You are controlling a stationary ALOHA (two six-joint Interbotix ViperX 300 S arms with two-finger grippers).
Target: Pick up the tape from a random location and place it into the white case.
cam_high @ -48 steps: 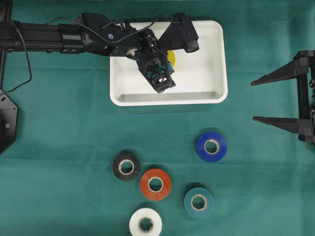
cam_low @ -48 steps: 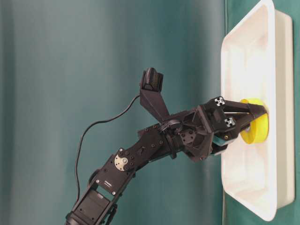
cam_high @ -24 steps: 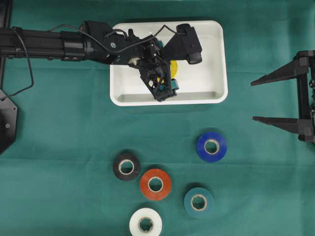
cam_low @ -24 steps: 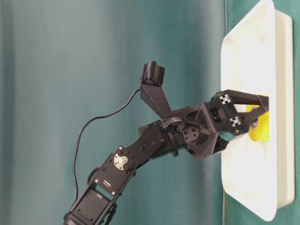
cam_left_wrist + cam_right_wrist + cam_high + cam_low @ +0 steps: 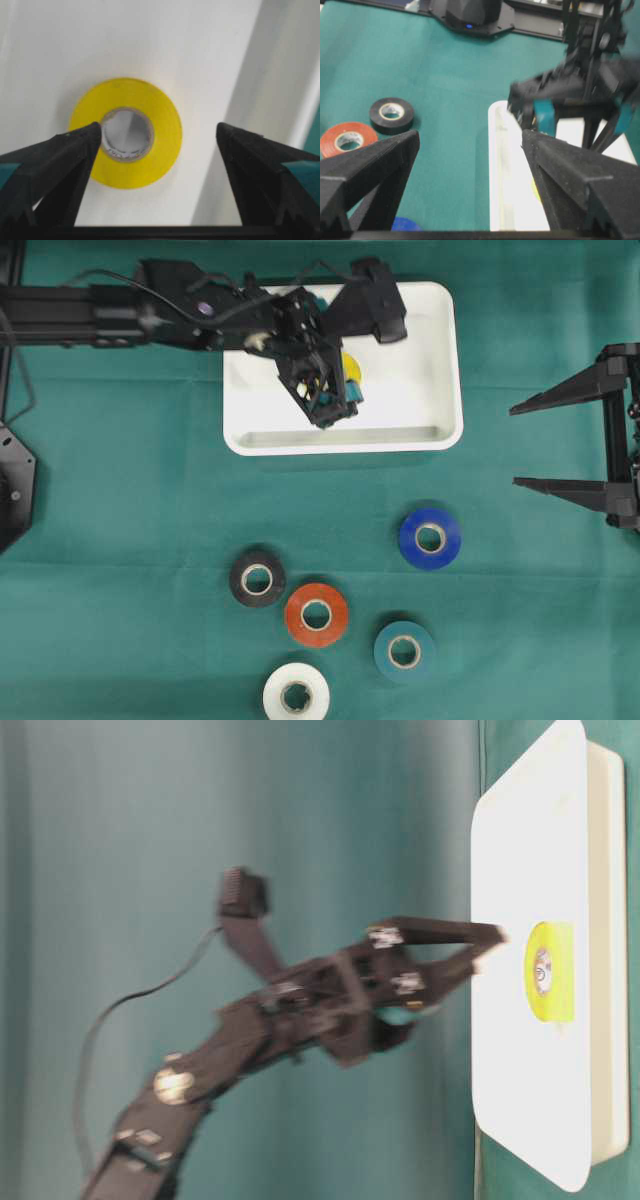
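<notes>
A yellow tape [image 5: 350, 367] roll lies flat on the floor of the white case [image 5: 412, 370], left of its middle. My left gripper [image 5: 335, 382] hangs open above the roll, apart from it. In the left wrist view the tape [image 5: 162, 135] shows between and below the spread fingertips of the left gripper [image 5: 159, 129]. The table-level view shows the left gripper [image 5: 488, 948] lifted off the tape [image 5: 552, 1005] and out of the case [image 5: 520, 840]. My right gripper [image 5: 514, 445] stands open and holds nothing at the right edge, clear of the case.
Several other tape rolls lie on the green cloth in front of the case: blue [image 5: 447, 538], black [image 5: 238, 580], orange-red [image 5: 338, 615], teal [image 5: 425, 652] and white [image 5: 315, 685]. The left arm reaches in from the far left across the case's left rim.
My left gripper opened and let go of the yellow tape, which now lies flat in the case. It then lifted away from the roll. The right arm has not moved.
</notes>
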